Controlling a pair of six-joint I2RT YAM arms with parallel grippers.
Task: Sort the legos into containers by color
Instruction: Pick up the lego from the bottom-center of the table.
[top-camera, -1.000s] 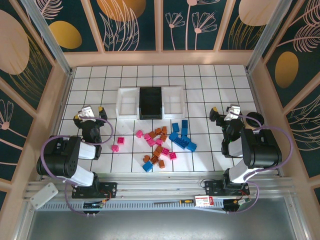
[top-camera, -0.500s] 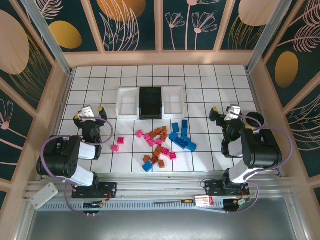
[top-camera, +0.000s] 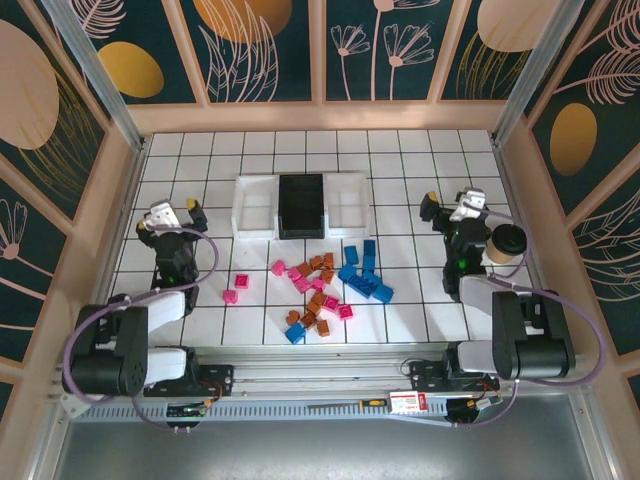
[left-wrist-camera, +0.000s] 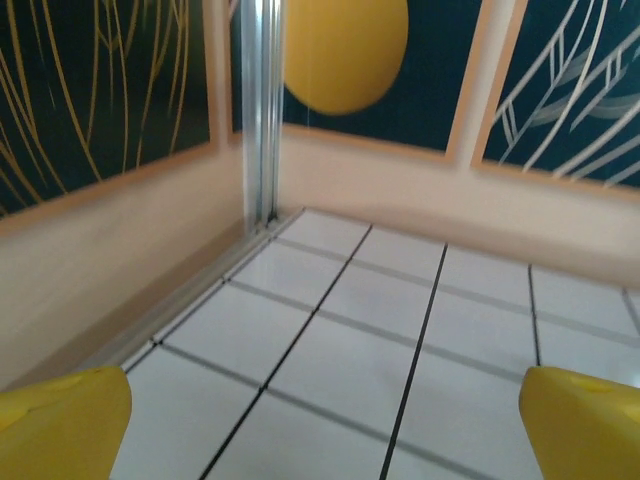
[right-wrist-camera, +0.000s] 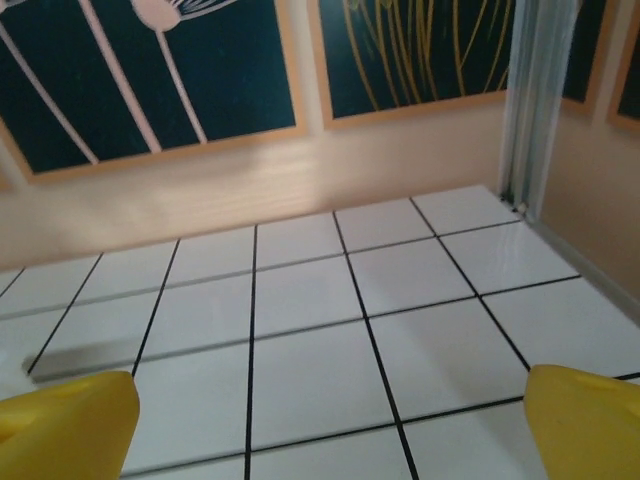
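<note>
Sorting looks not yet begun: every brick lies loose on the tiled bench (top-camera: 420, 300), and the three trays seem empty. At the left, the left gripper (top-camera: 170, 218) hovers over bare tiles, jaws spread wide with nothing between them; its wrist view has the yellow fingertips (left-wrist-camera: 60, 420) far apart. Nearest it lie two stray pink legos (top-camera: 231, 296), toward the centre. Further right, on the far side, a white tray (top-camera: 255, 205), a black tray (top-camera: 301, 205) and a second white tray (top-camera: 347, 203) stand side by side. Just in front of them sits the main heap of legos (top-camera: 320, 295), pink and orange-brown mixed, with blue legos (top-camera: 365, 275) at its right. The right gripper (top-camera: 452, 210) hangs well apart from that heap, equally wide and empty, with a paper cup (top-camera: 505, 243) just beside it
</note>
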